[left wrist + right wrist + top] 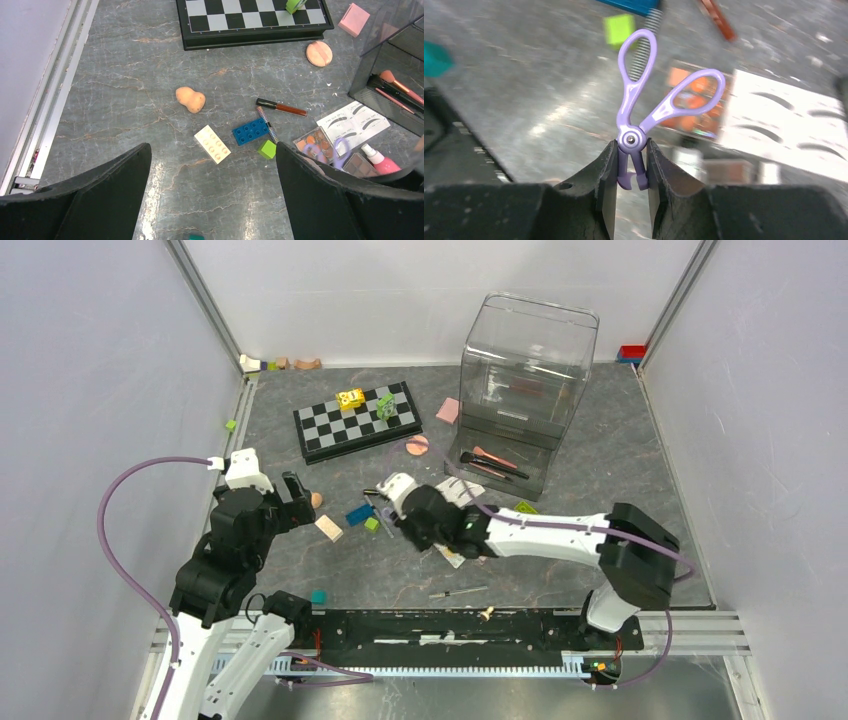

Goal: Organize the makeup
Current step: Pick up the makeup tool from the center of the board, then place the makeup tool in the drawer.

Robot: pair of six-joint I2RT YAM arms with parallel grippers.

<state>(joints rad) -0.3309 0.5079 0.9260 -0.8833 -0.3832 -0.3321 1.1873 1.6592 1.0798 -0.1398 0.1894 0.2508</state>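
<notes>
- Black fingers of my left gripper stand spread as wide as they go, nothing between them, hovering over the grey table.
- Just ahead of that gripper, one peach sponge lies on its own, left of the toy blocks.
- Next along, a cream block and a blue block sit close together, with a green cube just right of them. A dark-capped lip gloss tube lies just beyond the blue one.
- Centre now: my right gripper is pinched onto the purple curler right at its hinge, both fingers pressing it. Its handle loops are spread and point away from me.
- Behind those loops, blurred, the eyeshadow palette lies just beside the white card of eyebrow shapes.
- A pink tube lies near the palette, on its right.
- Far right, the clear organiser stands on the table, with brushes lying in its open lower tray.
</notes>
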